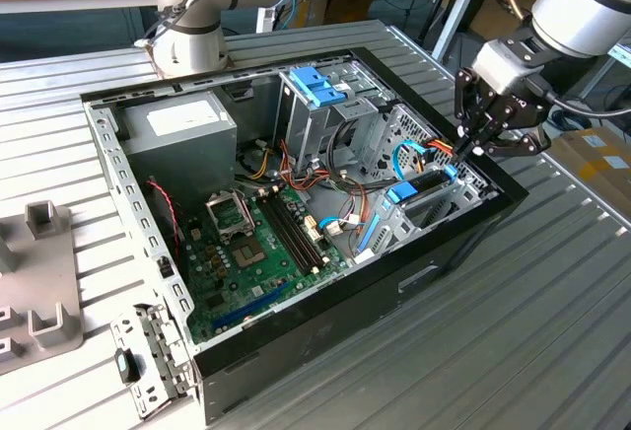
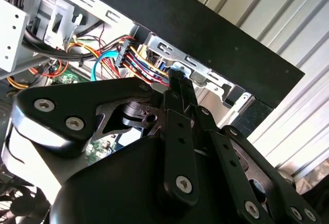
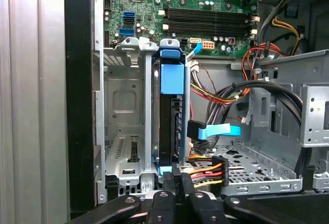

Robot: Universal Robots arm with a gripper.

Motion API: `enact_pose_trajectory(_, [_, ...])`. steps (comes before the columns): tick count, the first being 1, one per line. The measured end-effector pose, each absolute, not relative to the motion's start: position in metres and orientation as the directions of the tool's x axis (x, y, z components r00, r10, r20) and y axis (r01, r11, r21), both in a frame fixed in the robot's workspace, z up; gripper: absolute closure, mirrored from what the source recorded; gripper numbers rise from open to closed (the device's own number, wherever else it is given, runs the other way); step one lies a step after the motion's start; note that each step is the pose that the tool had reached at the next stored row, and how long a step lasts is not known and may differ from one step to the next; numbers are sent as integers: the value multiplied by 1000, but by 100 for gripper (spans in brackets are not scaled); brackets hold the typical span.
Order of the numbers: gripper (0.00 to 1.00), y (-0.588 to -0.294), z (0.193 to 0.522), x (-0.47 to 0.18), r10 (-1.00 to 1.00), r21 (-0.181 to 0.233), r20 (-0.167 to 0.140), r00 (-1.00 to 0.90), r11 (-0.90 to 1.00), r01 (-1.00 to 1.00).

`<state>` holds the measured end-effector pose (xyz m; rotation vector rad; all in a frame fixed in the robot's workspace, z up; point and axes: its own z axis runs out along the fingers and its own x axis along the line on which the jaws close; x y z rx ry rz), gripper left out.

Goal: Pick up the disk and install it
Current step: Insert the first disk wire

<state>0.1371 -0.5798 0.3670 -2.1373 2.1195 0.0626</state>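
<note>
A: Disk [image 3: 171,126] stands on edge in the drive cage [image 3: 123,106], blue frame up, at the corner of the open computer case [image 1: 148,243] toward the exterior view's right. The end effector [image 3: 177,179] sits at its near end, fingers drawn narrow, close together against that end. Whether they pinch it or just press, I cannot tell.

B: Seated?

A: Looks mostly in, judging by the blue top level with the cage rails. To do this well, I'd push straight along the slot, no tilt, and keep off the power cable plug [image 3: 213,165] just beside the fingers.

B: Exterior view?

A: It gives the whole layout: case on the slatted worktop [image 1: 552,331], motherboard [image 1: 261,252] in the middle, grey power supply [image 1: 177,134] at the far corner, end effector [image 1: 461,149] coming in over the rim. The disk [image 1: 419,188] is a dark strip with blue ends there.

B: And the wrist cameras?

A: The first wrist view looks down the slot's length, showing alignment. The second wrist view shows linkage and the colored wire bundle [image 2: 139,59] behind the fingertips.
</note>
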Motion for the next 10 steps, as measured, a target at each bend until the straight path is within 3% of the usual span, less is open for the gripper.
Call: enact_pose_trajectory(10, [83,-580,366,126,-993,-63,-121,0,8,-998])
